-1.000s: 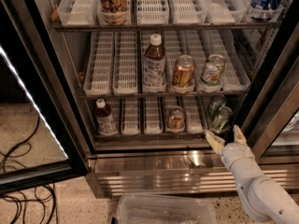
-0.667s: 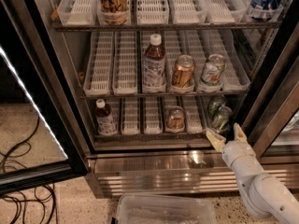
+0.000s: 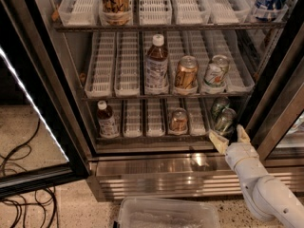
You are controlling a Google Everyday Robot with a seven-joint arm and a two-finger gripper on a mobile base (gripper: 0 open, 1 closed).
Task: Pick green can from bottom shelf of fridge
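On the bottom shelf (image 3: pixel 142 137) you find a bottle (image 3: pixel 107 121), a copper-brown can (image 3: pixel 179 121), then the green can (image 3: pixel 224 121) at the right end. Your gripper (image 3: pixel 231 137) stands just before it, jaws wide and empty, hardly moved since a second ago: no grasp yet.

Bottom shelf (image 3: pixel 154 120): bottle (image 3: pixel 107 120) left, brown can (image 3: pixel 178 120) middle, green can (image 3: pixel 224 121) and twin (image 3: pixel 219 106) right; gripper (image 3: pixel 231 137), fingers apart, at front-right edge.
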